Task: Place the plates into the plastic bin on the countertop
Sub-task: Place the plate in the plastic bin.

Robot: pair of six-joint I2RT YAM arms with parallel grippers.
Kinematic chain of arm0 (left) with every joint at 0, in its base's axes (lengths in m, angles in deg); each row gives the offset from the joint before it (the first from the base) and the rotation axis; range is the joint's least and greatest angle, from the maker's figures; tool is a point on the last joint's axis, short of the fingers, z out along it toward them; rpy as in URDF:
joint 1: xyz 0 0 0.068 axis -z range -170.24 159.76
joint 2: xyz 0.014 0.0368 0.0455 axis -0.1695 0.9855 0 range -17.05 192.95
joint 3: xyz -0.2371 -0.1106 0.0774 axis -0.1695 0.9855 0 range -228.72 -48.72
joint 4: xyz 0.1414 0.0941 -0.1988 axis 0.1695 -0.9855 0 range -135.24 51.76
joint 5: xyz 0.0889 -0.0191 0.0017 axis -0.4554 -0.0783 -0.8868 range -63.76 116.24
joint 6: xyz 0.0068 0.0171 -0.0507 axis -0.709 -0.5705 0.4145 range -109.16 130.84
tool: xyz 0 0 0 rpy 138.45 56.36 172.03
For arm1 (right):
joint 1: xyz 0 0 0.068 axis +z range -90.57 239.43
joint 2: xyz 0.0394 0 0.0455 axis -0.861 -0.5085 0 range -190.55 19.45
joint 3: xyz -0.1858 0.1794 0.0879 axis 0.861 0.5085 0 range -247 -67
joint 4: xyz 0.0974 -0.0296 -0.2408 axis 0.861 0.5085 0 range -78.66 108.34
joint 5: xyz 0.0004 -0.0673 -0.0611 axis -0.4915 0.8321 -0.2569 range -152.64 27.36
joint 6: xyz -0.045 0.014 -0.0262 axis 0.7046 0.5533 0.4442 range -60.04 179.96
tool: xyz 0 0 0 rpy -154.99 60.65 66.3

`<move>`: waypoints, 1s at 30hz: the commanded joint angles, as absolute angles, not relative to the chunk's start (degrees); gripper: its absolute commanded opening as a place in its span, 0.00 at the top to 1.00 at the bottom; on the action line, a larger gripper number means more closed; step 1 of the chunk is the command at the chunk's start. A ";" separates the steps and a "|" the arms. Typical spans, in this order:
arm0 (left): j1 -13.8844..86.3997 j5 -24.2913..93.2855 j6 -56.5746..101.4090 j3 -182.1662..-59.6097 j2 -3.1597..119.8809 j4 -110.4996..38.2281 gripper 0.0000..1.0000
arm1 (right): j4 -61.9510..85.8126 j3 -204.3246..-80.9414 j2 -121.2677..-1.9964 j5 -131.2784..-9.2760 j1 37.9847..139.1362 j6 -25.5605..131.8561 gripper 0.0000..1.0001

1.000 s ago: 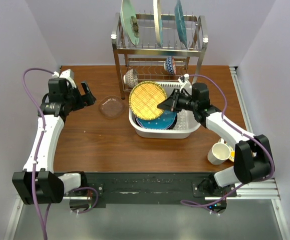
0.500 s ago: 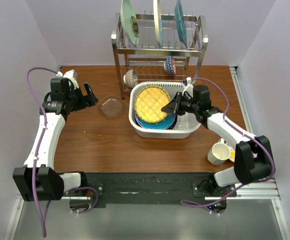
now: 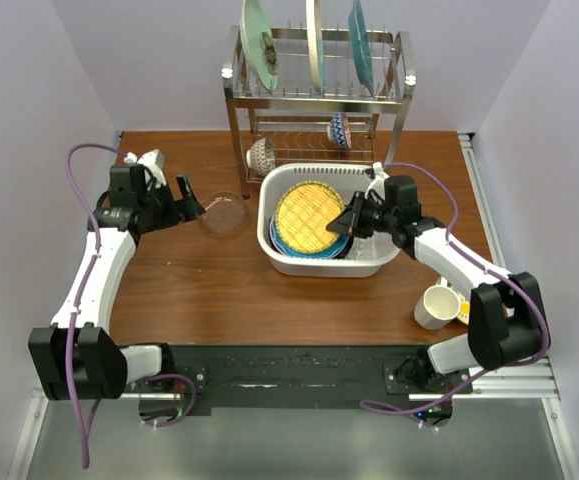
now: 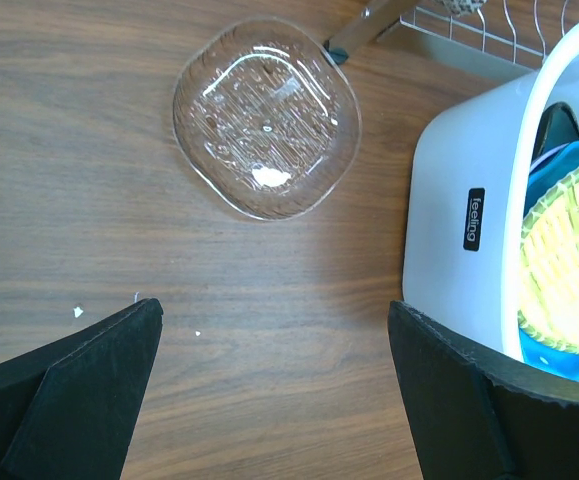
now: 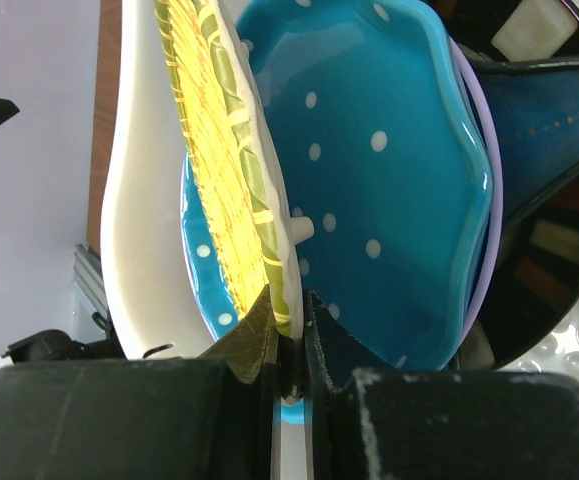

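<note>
Amber plate (image 3: pixel 306 217), rim pinched in my right gripper (image 3: pixel 343 224), leans low inside the plastic bin (image 3: pixel 314 267); released at this tilt, I fear it slaps the blue plate (image 5: pixel 369 170), left gripper (image 3: pixel 189 197) gaping idle.

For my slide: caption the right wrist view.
Right gripper holds amber plate by its rim over blue dotted plate inside white bin.

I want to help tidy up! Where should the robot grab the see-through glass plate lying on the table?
Probably its rim, on the side nearest the open left end effector, coming in low. The glass plate lies flat on the wood, so only that thin outer edge gives something to pinch.
</note>
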State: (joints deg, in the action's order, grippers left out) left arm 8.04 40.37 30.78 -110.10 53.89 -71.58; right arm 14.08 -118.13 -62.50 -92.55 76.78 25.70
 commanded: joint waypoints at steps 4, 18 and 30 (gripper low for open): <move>8.88 42.50 30.61 -109.63 55.02 -67.77 0.00 | 19.24 -119.03 -58.95 -86.20 76.75 29.99 1.00; 9.32 41.18 30.34 -109.71 57.40 -66.89 0.00 | 24.78 -120.17 -56.05 -78.37 76.75 35.00 0.58; 9.32 37.23 33.33 -107.52 59.59 -62.86 0.00 | 31.28 -123.60 -54.82 -68.37 76.75 40.36 0.38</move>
